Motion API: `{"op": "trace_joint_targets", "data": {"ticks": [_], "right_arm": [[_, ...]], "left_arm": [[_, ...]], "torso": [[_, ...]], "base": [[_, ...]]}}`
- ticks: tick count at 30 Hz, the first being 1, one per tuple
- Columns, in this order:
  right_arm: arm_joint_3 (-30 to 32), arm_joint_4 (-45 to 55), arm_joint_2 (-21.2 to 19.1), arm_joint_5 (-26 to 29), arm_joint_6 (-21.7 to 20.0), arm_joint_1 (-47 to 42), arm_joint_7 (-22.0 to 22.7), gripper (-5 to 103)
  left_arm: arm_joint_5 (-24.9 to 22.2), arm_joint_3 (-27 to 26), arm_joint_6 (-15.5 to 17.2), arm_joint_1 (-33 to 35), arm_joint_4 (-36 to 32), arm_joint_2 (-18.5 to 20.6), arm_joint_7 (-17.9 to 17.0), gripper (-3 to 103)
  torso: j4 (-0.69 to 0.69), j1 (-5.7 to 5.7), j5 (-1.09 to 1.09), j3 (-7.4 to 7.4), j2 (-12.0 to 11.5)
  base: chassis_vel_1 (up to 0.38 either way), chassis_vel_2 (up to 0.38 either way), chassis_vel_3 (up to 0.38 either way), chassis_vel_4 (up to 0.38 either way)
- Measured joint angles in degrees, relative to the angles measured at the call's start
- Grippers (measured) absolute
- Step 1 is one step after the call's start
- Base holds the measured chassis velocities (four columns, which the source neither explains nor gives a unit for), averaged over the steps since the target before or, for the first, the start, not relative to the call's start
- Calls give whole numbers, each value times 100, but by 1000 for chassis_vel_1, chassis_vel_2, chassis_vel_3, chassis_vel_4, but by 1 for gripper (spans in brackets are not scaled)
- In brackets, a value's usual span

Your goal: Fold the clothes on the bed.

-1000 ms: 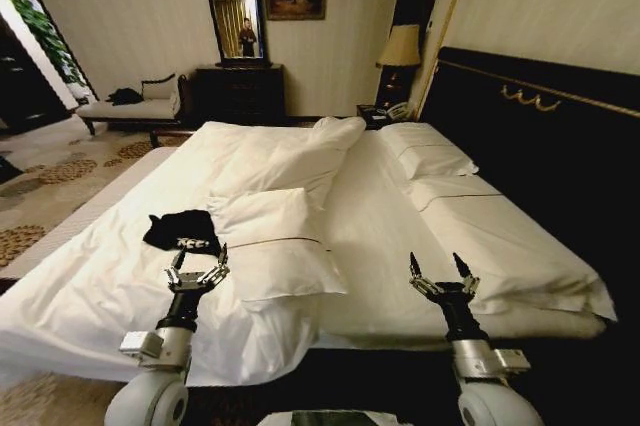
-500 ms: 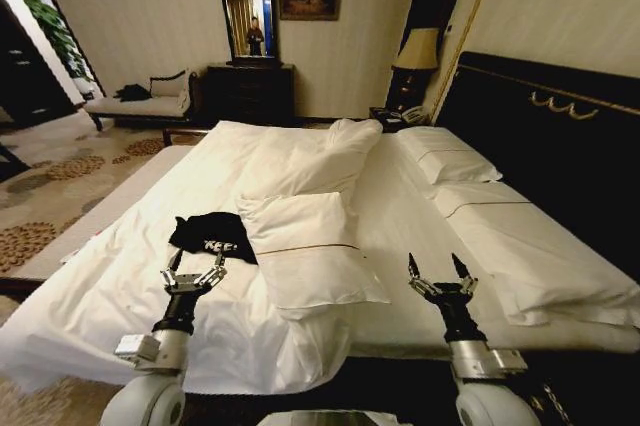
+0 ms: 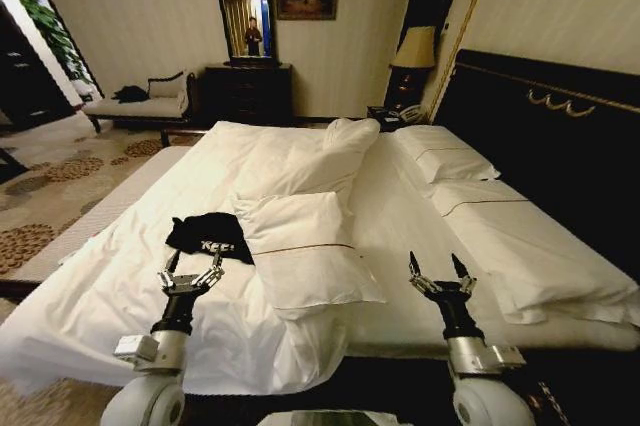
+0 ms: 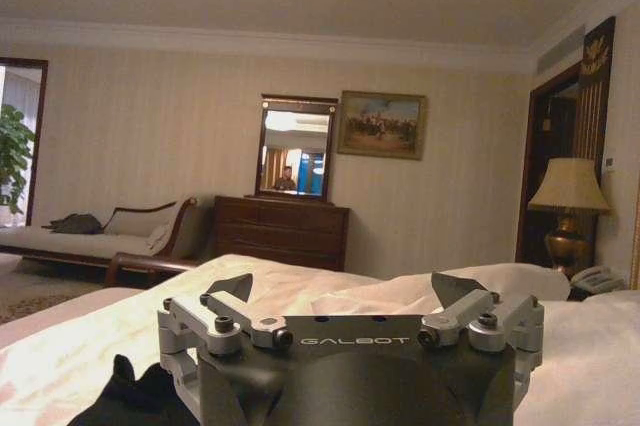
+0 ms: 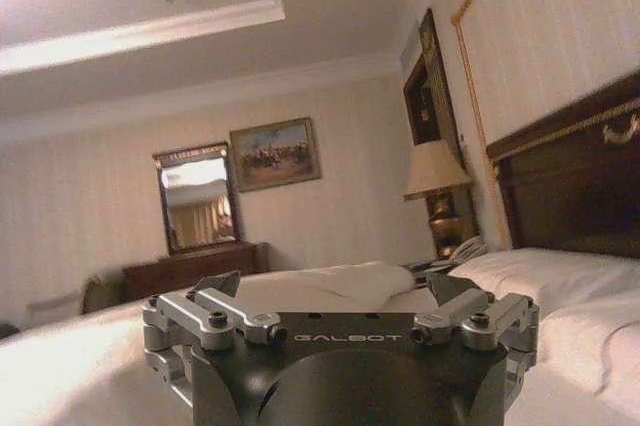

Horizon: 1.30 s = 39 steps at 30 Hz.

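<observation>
The clothes point(image 3: 210, 235), one crumpled black T-shirt with white lettering, lie on the near left part of the bed point(image 3: 400, 216), against a white pillow. My left gripper point(image 3: 192, 268) hovers open just in front of the shirt, a short way from its near edge; a dark corner of the clothes point(image 4: 130, 396) shows beside the left gripper point(image 4: 345, 291) in the left wrist view. My right gripper point(image 3: 439, 269) stands open over the white sheet at the near right, empty. In the right wrist view the right gripper point(image 5: 335, 286) points along the bed.
Several white pillows point(image 3: 300, 246) and a bunched duvet point(image 3: 290, 156) cover the bed. A dark headboard point(image 3: 540, 146) runs along the right. A lamp point(image 3: 416, 51), dresser point(image 3: 250, 94) with mirror, and chaise point(image 3: 140, 101) stand at the far wall. Patterned carpet point(image 3: 50, 196) lies left.
The whole picture has shifted, so the camera moved a little over the last second. Both arms keep their pose, open. The shirt lies as before.
</observation>
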Motion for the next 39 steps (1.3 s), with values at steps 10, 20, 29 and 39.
{"op": "trace_joint_targets", "data": {"ticks": [10,20,29,39], "right_arm": [[-340,-122,-1627,3612,-1055,1383,184,100],[-1618,-1528,-2208,5621,-2299,3708,204,100],[-3014,-2694,-2075,5712,-2705,5214,-81,100],[-3996,-3442,-1838,6214,-2926,6510,-259,100]], "left_arm": [[322,-71,-62,246,2,-206,-14,100],[541,-272,-79,572,-165,-458,-47,100],[601,-371,-60,698,-312,-608,-82,100],[617,-453,-49,674,-260,-690,-114,100]], "torso": [[0,0,-2,0,0],[2,1,-1,1,-1],[1,1,-2,0,-1],[1,1,-4,0,0]], "base": [[0,0,0,0],[0,0,0,0],[0,0,0,0],[0,0,0,0]]}}
